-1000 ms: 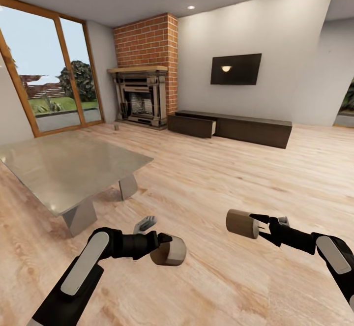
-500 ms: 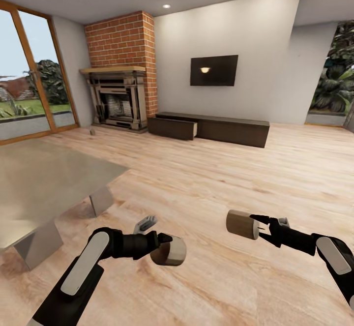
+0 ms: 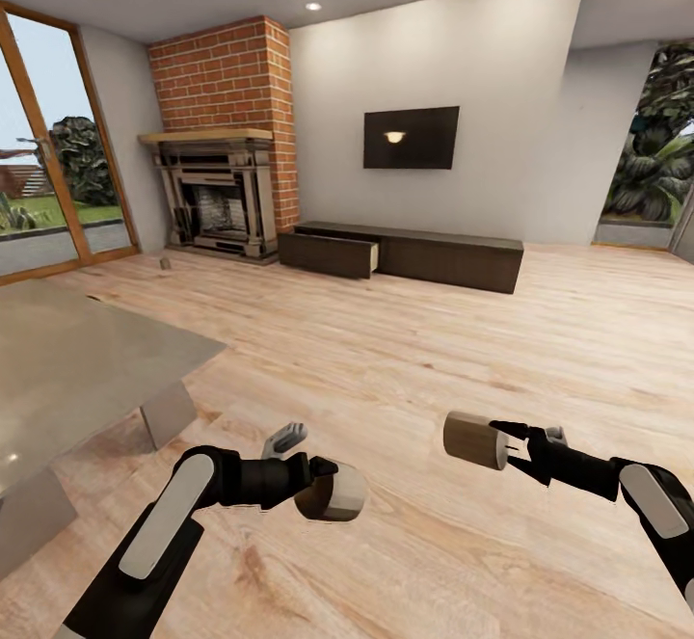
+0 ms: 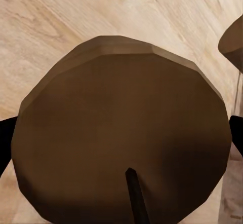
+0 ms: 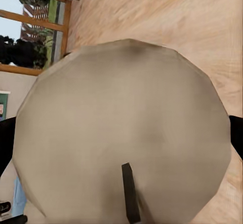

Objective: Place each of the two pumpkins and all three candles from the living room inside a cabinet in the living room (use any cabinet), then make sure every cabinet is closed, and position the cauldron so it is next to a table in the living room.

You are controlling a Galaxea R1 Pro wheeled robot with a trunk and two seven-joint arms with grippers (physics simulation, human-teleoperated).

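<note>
Faceted tan candle pinched in left gripper, another candle in right gripper

Candles tan-beige; cabinet dark brown; fireplace red brick, grey surround; floor pale wood grain; table grey.

Matt faceted candles; glossy metal table; wood-plank floor; brick fireplace.
</note>
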